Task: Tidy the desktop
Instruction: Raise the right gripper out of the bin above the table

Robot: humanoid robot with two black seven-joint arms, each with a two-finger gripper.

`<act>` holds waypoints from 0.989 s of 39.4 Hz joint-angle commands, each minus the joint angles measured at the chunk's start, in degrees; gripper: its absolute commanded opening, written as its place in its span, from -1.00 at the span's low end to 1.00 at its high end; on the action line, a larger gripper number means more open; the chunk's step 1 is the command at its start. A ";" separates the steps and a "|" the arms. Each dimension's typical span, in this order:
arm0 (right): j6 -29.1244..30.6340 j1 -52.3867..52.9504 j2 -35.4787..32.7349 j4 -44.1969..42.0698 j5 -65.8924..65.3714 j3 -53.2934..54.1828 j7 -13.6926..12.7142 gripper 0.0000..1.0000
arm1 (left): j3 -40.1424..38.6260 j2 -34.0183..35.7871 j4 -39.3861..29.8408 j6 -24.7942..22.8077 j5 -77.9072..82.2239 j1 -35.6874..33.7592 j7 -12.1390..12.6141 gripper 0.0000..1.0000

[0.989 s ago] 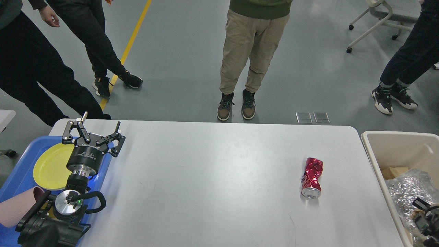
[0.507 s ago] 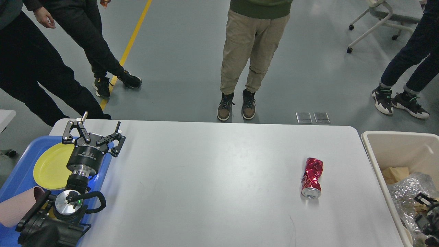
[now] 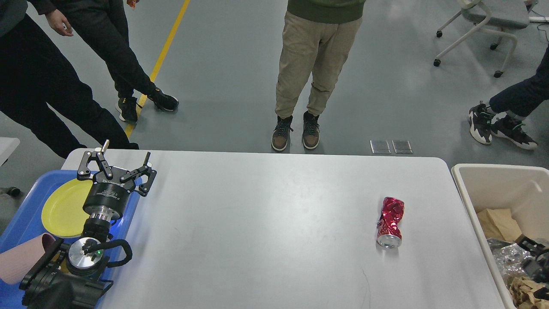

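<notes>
A robot's left gripper (image 3: 122, 165) hangs with its jaws spread wide and nothing between them, over the far-left corner of the desktop (image 3: 266, 223) beside a blue tray (image 3: 25, 201) holding a yellow plate (image 3: 64, 206). At the far right, the right gripper (image 3: 534, 266) has risen slightly in the beige bin (image 3: 472, 189) over the last second, among foil and brown paper; whether it is open cannot be told. 1 crushed red can (image 3: 390, 222) lies on the white top, right of centre, apparently the only litter left to clear.
</notes>
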 commanded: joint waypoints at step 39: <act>52.23 104.89 0.75 78.68 -7.52 -23.11 -0.34 1.00 | 0.00 0.02 0.00 0.00 0.00 0.00 -0.01 0.93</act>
